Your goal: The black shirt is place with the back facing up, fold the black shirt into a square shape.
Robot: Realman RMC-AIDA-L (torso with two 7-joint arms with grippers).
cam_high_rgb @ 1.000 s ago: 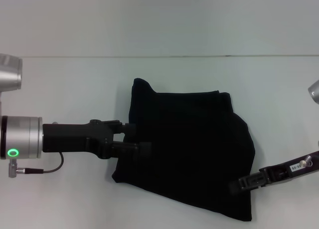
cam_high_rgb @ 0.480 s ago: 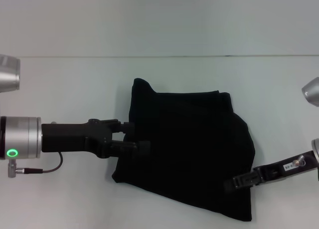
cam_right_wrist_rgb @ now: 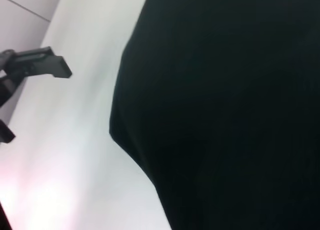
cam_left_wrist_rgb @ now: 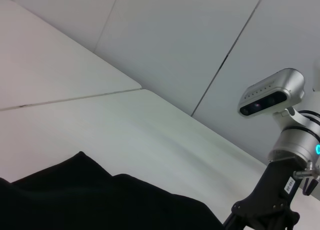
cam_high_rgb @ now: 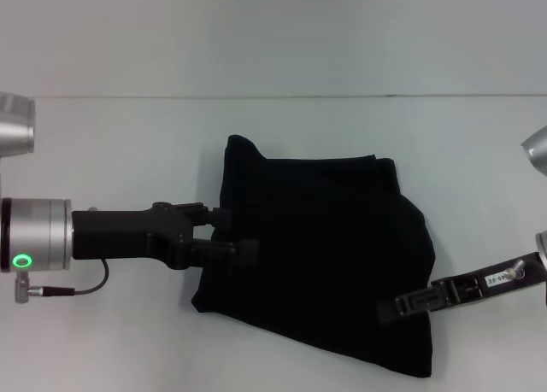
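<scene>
Claws flank the soft, half-folded black shirt (cam_high_rgb: pixel 320 255): left claw (cam_high_rgb: pixel 242 235) gaping at its left edge, right claw (cam_high_rgb: pixel 389 309) open, next fold wants both gripping.

A plain white worktop (cam_high_rgb: pixel 128 144) is seen across the head view, its matte surface lit evenly and marked by soft shadows. A thin straight seam (cam_high_rgb: pixel 256 96) is seen running from side to side across it, with more of the worktop beyond. In the left wrist view, the same worktop (cam_left_wrist_rgb: pixel 150 140) is shown at a slant, and a joint line (cam_left_wrist_rgb: pixel 70 97) is seen crossing it. Behind it, the wall (cam_left_wrist_rgb: pixel 200 34) is shown divided into flat panels by narrow dark grooves (cam_left_wrist_rgb: pixel 227 54). In the right wrist view, a bare strip of the worktop (cam_right_wrist_rgb: pixel 75 155) is shown, brightly lit.
</scene>
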